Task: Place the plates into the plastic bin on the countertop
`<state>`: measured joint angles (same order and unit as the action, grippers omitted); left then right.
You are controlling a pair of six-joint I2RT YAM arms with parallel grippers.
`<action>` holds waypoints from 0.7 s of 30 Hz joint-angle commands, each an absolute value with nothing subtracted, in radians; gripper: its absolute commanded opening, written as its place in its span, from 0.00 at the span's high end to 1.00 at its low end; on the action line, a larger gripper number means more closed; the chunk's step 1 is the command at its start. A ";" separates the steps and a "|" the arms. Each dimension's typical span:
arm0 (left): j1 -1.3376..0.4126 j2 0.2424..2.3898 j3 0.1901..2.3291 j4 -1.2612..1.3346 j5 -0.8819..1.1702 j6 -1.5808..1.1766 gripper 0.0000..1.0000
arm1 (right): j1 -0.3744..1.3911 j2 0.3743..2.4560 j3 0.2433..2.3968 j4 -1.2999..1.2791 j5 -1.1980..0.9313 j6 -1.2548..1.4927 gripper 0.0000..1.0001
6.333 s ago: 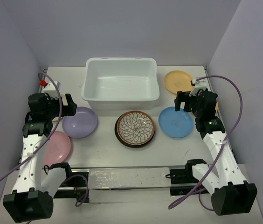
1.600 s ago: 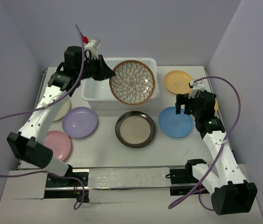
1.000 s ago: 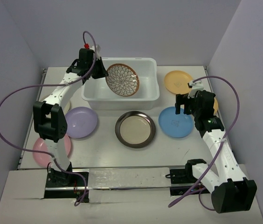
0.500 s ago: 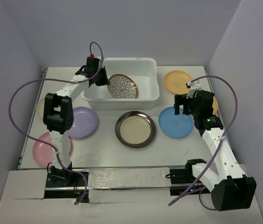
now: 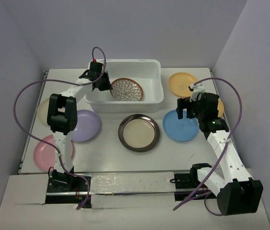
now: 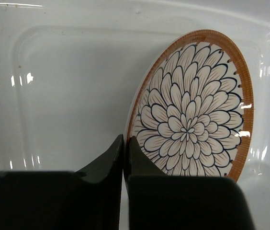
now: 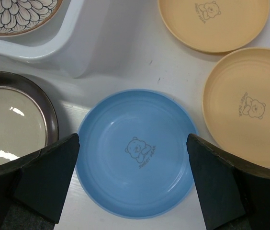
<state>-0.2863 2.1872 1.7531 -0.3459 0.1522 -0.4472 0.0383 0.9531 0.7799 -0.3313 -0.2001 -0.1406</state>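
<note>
Left of the plastic bin [image 5: 125, 62], three plates lie flat on the countertop [image 5: 107, 160]. The pink plate [image 5: 46, 153] is farthest out toward the near left, the cream plate [image 5: 42, 109] is partly hidden behind the left arm, and the lavender plate [image 5: 85, 125] is closest to the bin's near-left corner. Inside the bin, the left gripper [image 6: 125, 143] is clamped on the rim of the petal-pattern plate [image 6: 192, 108]. This plate stands tilted on edge with its lower rim at or close to the bin floor; contact cannot be confirmed. Just in front of the bin lies the metal plate [image 5: 138, 132], with no gripper on it. Off the bin's near-right corner lies the blue plate [image 7: 135, 153]; the right gripper [image 7: 132, 139] hangs above it, jaws spread wide and holding nothing. Right of the bin lie two yellow-orange plates [image 7: 214, 21], side by side and near the blue one. Assessment: all plates appear rigid, shallow and light. Their glossy surfaces are judged slippery, and the patterned one may be ceramic, hence breakable if dropped. A plate lying flat offers only its raised rim, so the grip should straddle that lip, one finger inside and one under the outer edge. One plate is in the bin; seven lie outside.
</note>
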 commanded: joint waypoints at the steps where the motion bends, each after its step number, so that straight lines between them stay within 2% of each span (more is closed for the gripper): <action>1: -0.288 2.202 1.787 -0.308 0.085 -0.439 0.86 | 0.034 0.962 0.828 -0.337 -0.216 -0.151 0.00; 3: -0.288 2.207 1.791 -0.319 0.054 -0.433 0.78 | 0.035 0.966 0.830 -0.339 -0.227 -0.152 0.00; 4: -0.290 2.207 1.796 -0.319 0.044 -0.433 0.77 | 0.035 0.966 0.831 -0.339 -0.227 -0.152 0.00; 15: -0.296 2.195 1.876 -0.366 0.017 -0.401 0.45 | 0.034 0.969 0.877 -0.359 -0.242 -0.117 0.00; 18: -0.296 2.125 1.901 -0.368 0.040 -0.393 0.19 | 0.035 0.959 0.902 -0.384 -0.244 -0.106 0.00; 21: -0.296 2.066 1.926 -0.377 0.065 -0.381 0.13 | 0.034 0.948 0.919 -0.413 -0.243 -0.103 0.00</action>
<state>-0.2924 2.2000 1.8494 -0.3761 0.0356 -0.4027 0.0383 0.9703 0.8566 -0.3810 -0.2310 -0.1205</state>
